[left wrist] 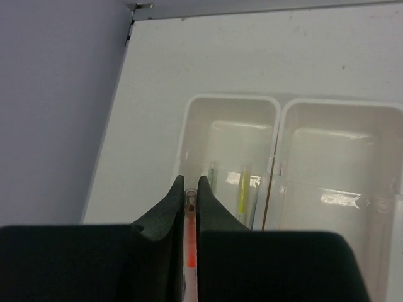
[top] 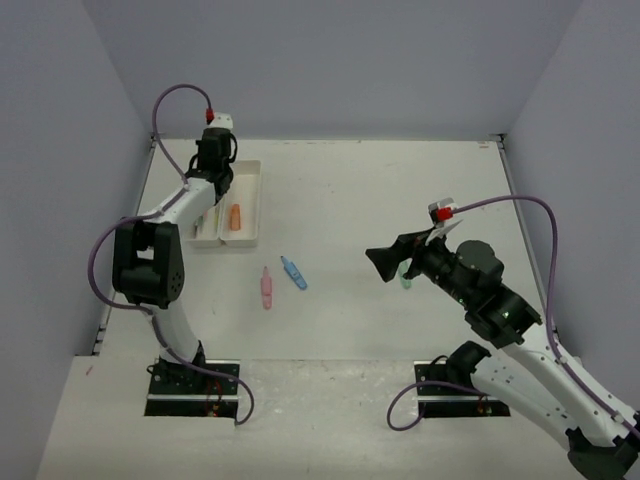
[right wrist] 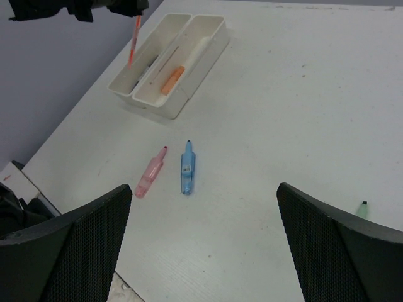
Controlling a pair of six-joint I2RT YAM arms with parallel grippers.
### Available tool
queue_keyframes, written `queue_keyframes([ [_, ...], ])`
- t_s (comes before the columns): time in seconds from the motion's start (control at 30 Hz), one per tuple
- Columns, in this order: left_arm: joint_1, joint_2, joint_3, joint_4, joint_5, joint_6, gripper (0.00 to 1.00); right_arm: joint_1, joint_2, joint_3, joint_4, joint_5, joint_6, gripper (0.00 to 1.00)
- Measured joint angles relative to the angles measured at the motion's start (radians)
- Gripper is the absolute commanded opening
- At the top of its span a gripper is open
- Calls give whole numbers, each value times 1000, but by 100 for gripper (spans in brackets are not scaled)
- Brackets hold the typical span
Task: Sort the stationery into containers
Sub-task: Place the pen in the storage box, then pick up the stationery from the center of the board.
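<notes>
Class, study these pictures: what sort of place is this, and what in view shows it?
Probably a robotics lab test cell: left arm and right arm bolted at the table edge, plain walls boxing it in, a pink marker and blue marker lying near twin white trays.

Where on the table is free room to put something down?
Free: the wide stretch from the white trays to the right wall, and the strip between the pink marker and the arm bases. Crowded: the left tray, under the left hand holding an orange pen; a green marker lies by the right hand.
</notes>
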Motion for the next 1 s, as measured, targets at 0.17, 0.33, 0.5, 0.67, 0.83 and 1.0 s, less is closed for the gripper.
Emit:
queue_keyframes([
  [0.17,24,56,-31,3,3,0,48,0,-11,-2,1,-2,-1,99],
  [0.33,47,56,-32,-12,18,-37,98,0,38,-2,0,-8,-9,96],
  [0.5,50,50,100,-166,65,-148,100,-1,187,45,-50,-66,-32,80],
  [0.67,46,-98,265,-365,209,-363,100,149,574,233,-91,-25,-25,88],
  [0.83,45,-554,26,-381,392,-545,100,269,948,448,-165,42,-16,81],
  [1.0,42,-940,-240,-344,518,-605,100,285,1244,654,-234,87,-19,62],
])
